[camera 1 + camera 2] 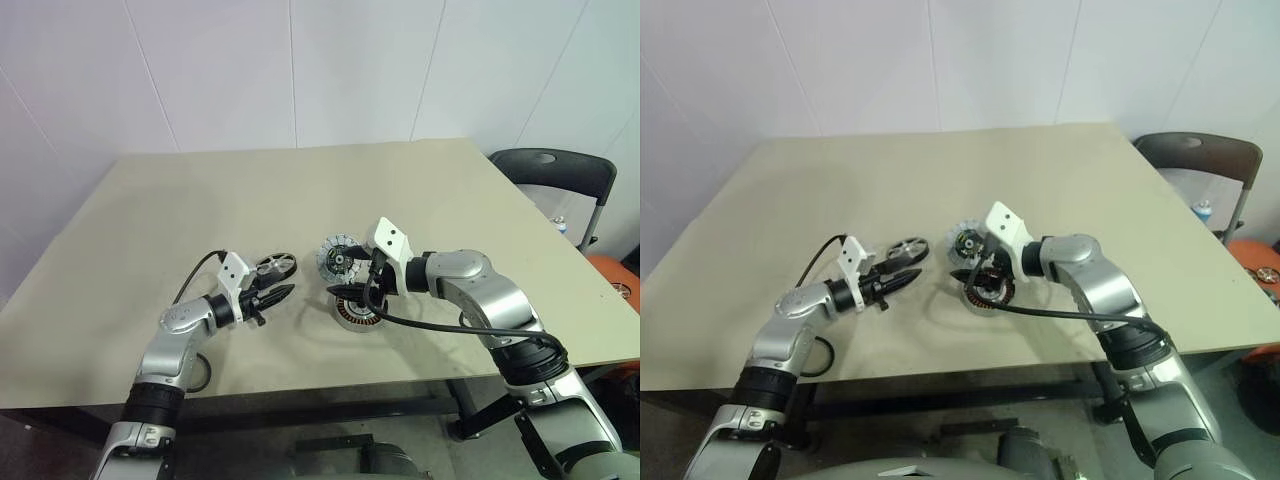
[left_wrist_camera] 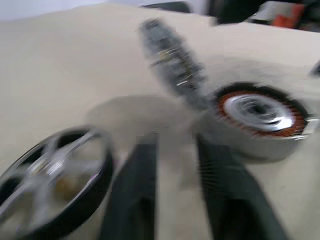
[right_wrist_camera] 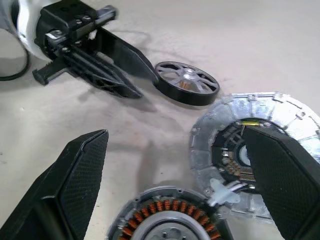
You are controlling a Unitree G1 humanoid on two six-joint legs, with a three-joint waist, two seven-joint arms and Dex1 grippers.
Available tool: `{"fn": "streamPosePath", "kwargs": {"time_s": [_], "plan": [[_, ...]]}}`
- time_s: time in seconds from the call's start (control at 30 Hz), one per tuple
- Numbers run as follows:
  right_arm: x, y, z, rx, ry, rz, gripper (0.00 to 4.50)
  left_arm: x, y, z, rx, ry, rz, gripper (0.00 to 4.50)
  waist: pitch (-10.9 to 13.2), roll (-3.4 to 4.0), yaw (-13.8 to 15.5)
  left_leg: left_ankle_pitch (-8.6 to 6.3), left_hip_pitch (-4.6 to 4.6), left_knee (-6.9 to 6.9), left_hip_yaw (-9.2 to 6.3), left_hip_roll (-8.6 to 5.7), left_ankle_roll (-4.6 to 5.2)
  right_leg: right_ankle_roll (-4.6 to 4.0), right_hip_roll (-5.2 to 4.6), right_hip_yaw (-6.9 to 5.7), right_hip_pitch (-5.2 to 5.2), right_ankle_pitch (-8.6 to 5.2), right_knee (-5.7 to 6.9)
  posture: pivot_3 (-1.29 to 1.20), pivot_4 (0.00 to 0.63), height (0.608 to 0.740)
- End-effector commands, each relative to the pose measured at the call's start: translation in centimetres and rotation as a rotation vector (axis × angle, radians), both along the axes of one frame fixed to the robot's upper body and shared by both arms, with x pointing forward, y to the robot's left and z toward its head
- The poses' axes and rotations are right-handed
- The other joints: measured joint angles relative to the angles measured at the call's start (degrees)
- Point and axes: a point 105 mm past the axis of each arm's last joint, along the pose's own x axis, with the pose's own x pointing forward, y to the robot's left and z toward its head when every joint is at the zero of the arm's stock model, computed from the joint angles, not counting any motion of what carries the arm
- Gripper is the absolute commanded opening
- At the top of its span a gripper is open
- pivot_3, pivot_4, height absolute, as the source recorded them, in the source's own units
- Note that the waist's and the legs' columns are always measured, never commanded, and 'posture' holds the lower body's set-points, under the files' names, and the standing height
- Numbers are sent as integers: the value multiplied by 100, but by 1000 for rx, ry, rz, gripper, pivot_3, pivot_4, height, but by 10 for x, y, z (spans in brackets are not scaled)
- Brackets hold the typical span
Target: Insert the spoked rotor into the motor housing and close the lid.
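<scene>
- Beige table (image 1: 300, 190), its top reaching back to the wall.
- White panelled wall (image 1: 300, 70) behind the table, with thin seams between panels.
- Dark chair (image 1: 555, 172) beside the table's far right corner.
- Orange object (image 1: 618, 282) low at the right edge, below the chair.
- Small bottle (image 1: 1203, 210) with a blue cap, seen near the chair.

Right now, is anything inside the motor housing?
No rotor: the motor housing shows its copper coils around a bare silvery centre. The spoked rotor lies apart on the table. The housing's near part is out of frame.
</scene>
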Motion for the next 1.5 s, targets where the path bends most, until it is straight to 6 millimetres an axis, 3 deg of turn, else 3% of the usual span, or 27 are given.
{"fn": "streamPosePath", "kwargs": {"time_s": [0.03,0.17,0.37,0.63,0.9,1.17,1.4,1.5], "plan": [[4,1,14,6,-53,23,4500,2,14,9,-54,10,112,2889,0,0,-2,0,-5,0,0,0,0,0,0,0,-4,0,0,0,0,740],[5,-6,13,-6,-51,18,4500,1,25,-6,-116,146,254,4199,0,0,4,0,-9,2,0,0,0,-3,0,0,-5,2,-2,0,0,740],[6,-11,14,-13,-52,6,4500,1,13,6,-333,292,265,4199,0,0,-2,0,-10,3,0,0,0,-3,0,-1,-5,2,0,0,0,740],[5,-18,13,-23,-50,-15,4500,19,7,8,-578,471,370,4199,0,-1,-4,0,-9,4,-1,1,-3,-3,0,-1,-4,3,-1,0,0,740],[4,-21,13,-21,-50,-23,4500,25,9,-6,-649,582,453,4199,0,-2,-1,0,-9,3,0,1,-6,-4,0,-1,-5,3,-2,0,0,740],[3,-21,11,-18,-45,-30,4500,39,6,0,-769,614,485,4199,1,-3,0,0,-9,3,0,1,-7,-4,0,-1,-4,3,-2,0,0,740],[2,-24,10,-17,-44,-41,4500,49,2,-6,-833,672,526,4199,1,-3,2,0,-10,3,0,1,-8,-4,0,-1,-4,3,-2,0,0,740],[2,-26,10,-19,-44,-47,4500,52,-1,-9,-857,706,548,3618,0,-3,10,1,-9,4,-1,1,-9,-4,0,-1,-3,3,-1,0,0,740]]}}
